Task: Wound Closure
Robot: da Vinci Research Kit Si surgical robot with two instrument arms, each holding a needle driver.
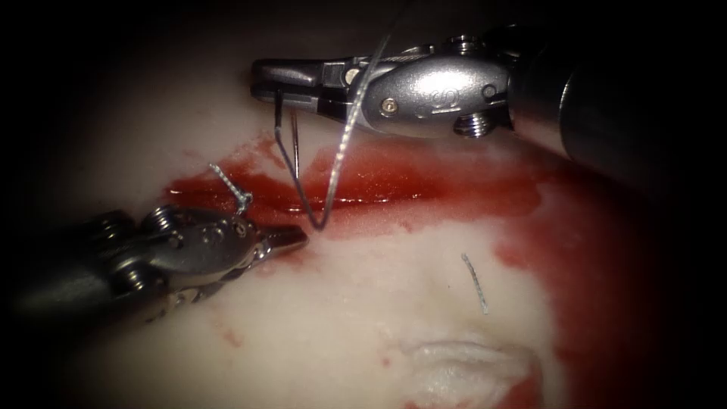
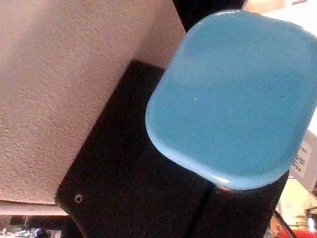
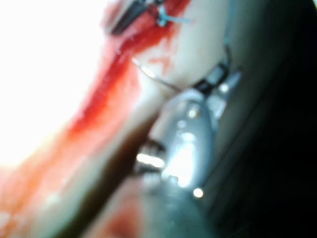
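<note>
The tissue [image 1: 363, 303] bears a cut [image 1: 394, 185] filled with red fluid. My right tool [image 1: 266, 79] reaches in from the upper right, its jaws shut on one end of the curved needle [image 1: 291, 178]. The needle hangs down over the cut's left part. Its lower end is the point; I cannot tell whether it is in the tissue. The thread rises past the right tool's wrist. My left tool [image 1: 297, 238] lies at the lower left, jaws shut, tips just beside the thread's lower bend. The right wrist view has the right tool [image 3: 220, 79] and needle [image 3: 153, 79].
A knotted stitch [image 1: 236, 193] with short thread ends stands at the cut's left end, just above the left tool. A loose cut piece of thread [image 1: 475, 284] lies on the tissue below the cut. Red fluid [image 1: 598, 250] spreads over the right side.
</note>
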